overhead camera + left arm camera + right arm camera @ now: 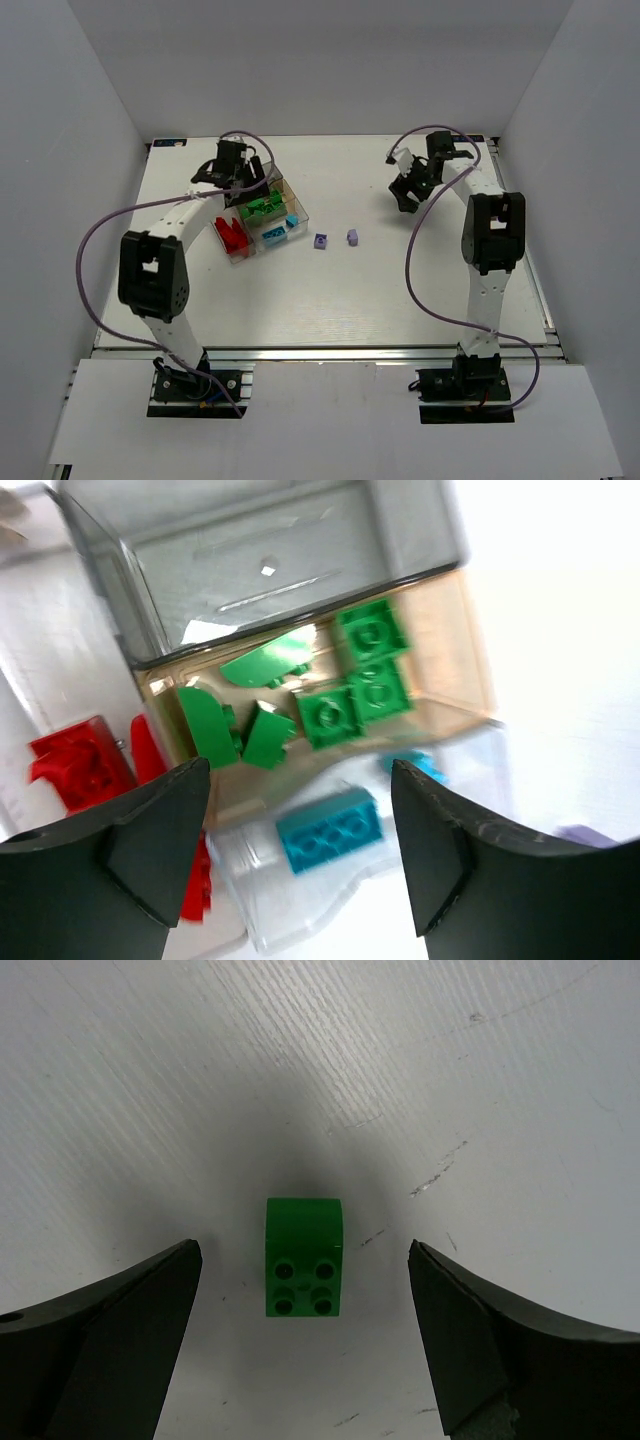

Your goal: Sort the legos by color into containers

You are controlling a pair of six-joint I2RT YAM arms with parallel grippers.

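The clear divided box (298, 212) stands left of centre with an empty compartment at its back. Its containers hold green legos (345, 695), red legos (75, 770) and two cyan legos (330, 828), which look blurred. My left gripper (300, 805) hovers open over the back of the box, holding nothing. Out on the table lie two pale purple legos (320, 240) (352, 237). At the back right, my right gripper (302, 1295) is open and lowered around a lone green lego (304, 1257) on the table, its fingers well apart from it on both sides.
White walls close in the table on the left, the right and the back. The right arm's cable (415, 270) loops over the table's right side. One purple lego (588, 835) shows at the left wrist view's right edge, beside the box.
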